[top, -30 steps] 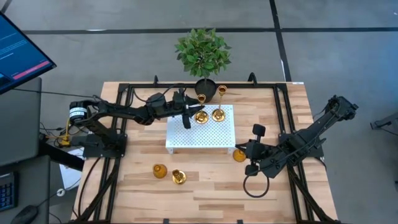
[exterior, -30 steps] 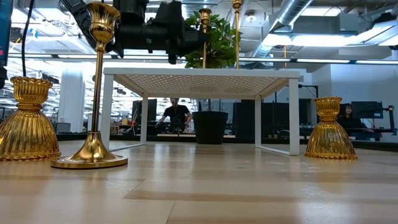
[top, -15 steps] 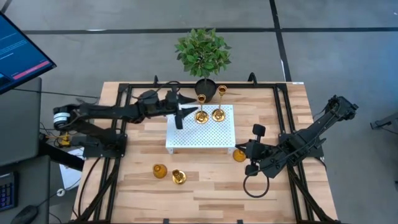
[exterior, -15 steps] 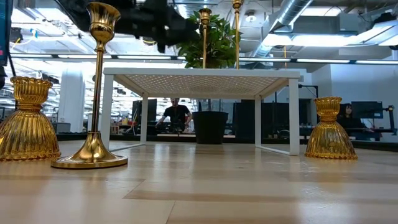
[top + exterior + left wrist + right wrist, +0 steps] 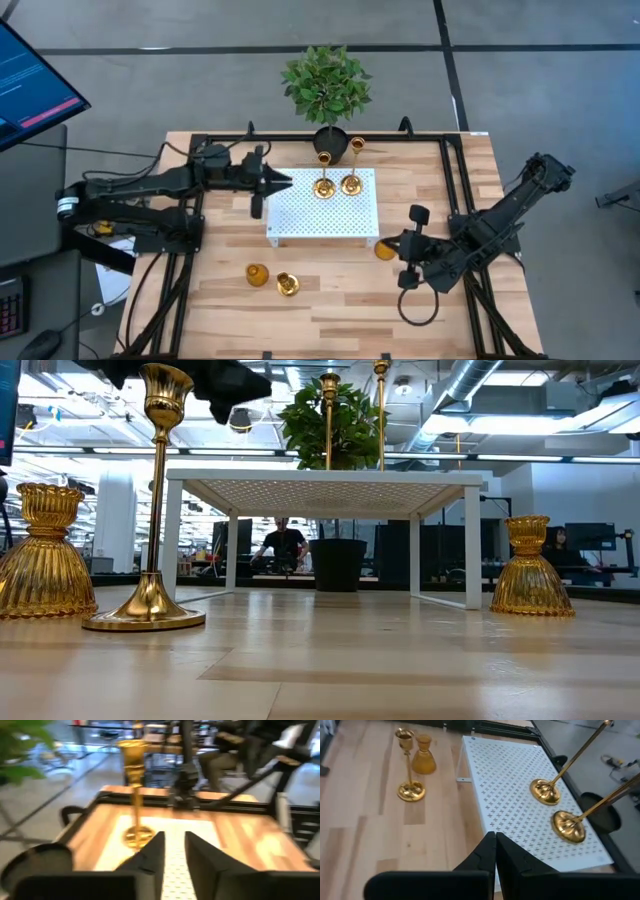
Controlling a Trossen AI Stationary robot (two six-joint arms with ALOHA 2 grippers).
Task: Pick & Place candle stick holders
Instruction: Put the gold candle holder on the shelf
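Left gripper (image 5: 285, 182) slightly parted, empty, just beside two tall shiny gold candle holders (image 5: 323, 186) on white tray (image 5: 330, 225); right gripper (image 5: 400, 243) clenched, empty, squat holder (image 5: 384, 250) well below it

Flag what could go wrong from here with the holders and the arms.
1. Two tall holders stand close together on the tray; placing another beside them could topple them.
2. The right gripper hovers high above a short holder, clear of it.
3. The left gripper hovers near the tray's edge.
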